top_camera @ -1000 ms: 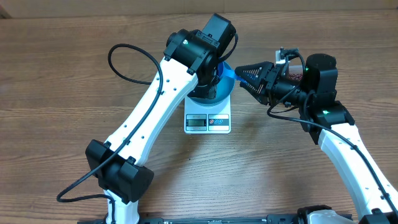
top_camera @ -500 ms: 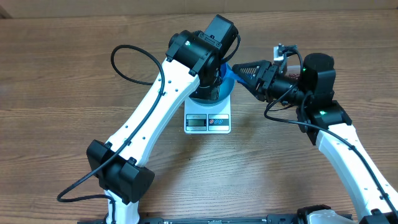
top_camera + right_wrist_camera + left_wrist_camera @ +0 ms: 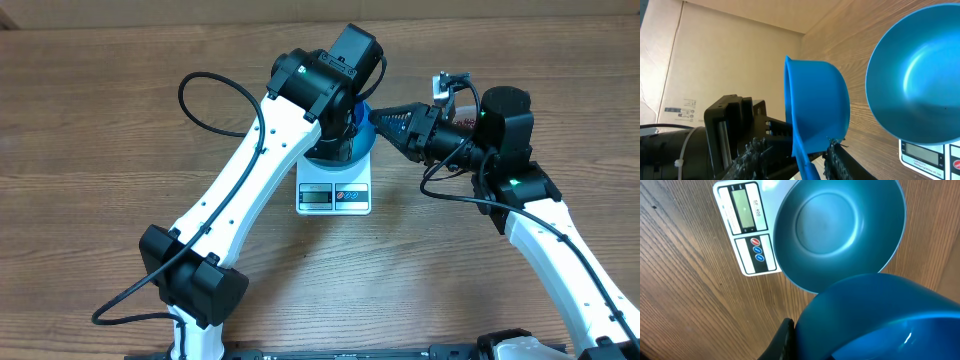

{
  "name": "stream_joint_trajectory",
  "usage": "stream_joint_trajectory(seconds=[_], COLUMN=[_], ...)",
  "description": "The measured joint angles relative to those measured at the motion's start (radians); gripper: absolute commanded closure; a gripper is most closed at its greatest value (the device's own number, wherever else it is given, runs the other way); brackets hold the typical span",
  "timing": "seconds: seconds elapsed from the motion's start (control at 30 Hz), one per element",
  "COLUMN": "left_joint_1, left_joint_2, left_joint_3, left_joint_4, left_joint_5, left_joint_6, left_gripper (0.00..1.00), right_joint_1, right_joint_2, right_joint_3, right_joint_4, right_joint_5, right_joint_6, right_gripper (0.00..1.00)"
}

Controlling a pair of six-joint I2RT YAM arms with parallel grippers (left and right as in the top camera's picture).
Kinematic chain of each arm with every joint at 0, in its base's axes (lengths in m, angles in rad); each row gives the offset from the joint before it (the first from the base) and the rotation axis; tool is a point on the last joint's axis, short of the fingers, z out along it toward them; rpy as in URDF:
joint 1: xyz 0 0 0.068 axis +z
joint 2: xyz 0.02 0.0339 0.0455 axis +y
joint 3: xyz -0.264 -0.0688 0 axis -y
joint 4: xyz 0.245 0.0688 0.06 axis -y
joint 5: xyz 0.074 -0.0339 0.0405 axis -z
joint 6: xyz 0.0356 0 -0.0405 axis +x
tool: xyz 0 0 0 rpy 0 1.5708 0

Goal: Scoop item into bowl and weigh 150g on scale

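Overhead: scale [image 3: 335, 196] sits at frame centre on the wooden table [image 3: 90, 110], display edge toward the bottom of the frame. The bowl [image 3: 840, 225] stands on the scale platform. In the left wrist view it fills the upper centre to upper right, its inside bare blue, with the scale's display and label strip showing at upper left. The left arm reaches in from the lower left and its left gripper [image 3: 335, 140] hangs over the bowl, jaws closed. One dark finger [image 3: 782, 340] shows at the bottom edge against the cup of a small blue scoop [image 3: 815, 110], which it appears to carry; the contact point itself is hidden. In the right wrist view the scoop is off the table at frame centre, tipped on its side, just left of the bowl's rim. Its handle runs down between the fingers of the right gripper [image 3: 797, 152]. Right jaws are part open and straddle the handle; I cannot tell if they press on it.
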Motion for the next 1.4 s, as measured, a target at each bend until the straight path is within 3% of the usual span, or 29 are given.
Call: stream_joint_trajectory(seconds=[0.9,1.07,1.13,1.2,1.23,1.27,1.33,1.4], left_joint_1=[0.0,0.0,0.0,0.0,0.0,0.0,0.0,0.0], left_joint_2=[0.0,0.0,0.0,0.0,0.0,0.0,0.0,0.0], left_joint_3=[0.0,0.0,0.0,0.0,0.0,0.0,0.0,0.0], left_joint_4=[0.0,-0.003,-0.004,-0.004,-0.004,-0.003,-0.003,-0.003], left_joint_5=[0.004,0.012,0.014,0.016,0.018,0.02,0.022,0.022], left_joint_6=[0.0,-0.002,-0.003,-0.007,-0.01,-0.012,-0.009,-0.007], left_gripper=[0.96,0.95,0.88,0.73,0.57,0.35,0.05,0.0], right_joint_1=[0.0,0.0,0.0,0.0,0.0,0.0,0.0,0.0], right_joint_2=[0.0,0.0,0.0,0.0,0.0,0.0,0.0,0.0], right_joint_3=[0.0,0.0,0.0,0.0,0.0,0.0,0.0,0.0], right_joint_4=[-0.001,-0.002,-0.001,-0.001,-0.002,-0.007,-0.007,-0.008], right_joint_5=[0.038,0.033,0.033,0.034,0.035,0.035,0.035,0.035], right_joint_6=[-0.015,-0.016,-0.016,-0.016,-0.016,-0.016,-0.016,-0.016], right_gripper=[0.96,0.96,0.96,0.96,0.96,0.96,0.96,0.96])
